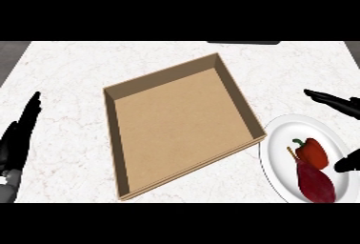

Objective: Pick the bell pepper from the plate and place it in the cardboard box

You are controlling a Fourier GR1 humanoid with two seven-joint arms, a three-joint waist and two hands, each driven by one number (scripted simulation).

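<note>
Bell pepper (312,152) and sweet potato (315,183) lie on the plate (281,138), lower right; my right robot hand (337,105) is spread open over it, my left robot hand (21,138) relaxed at the frame's left edge.

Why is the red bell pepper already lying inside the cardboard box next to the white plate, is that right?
Not quite. The head view shows the red bell pepper on the white plate, beside a dark red vegetable. The cardboard box next to the plate has nothing in it. The right hand is open near the plate.
</note>
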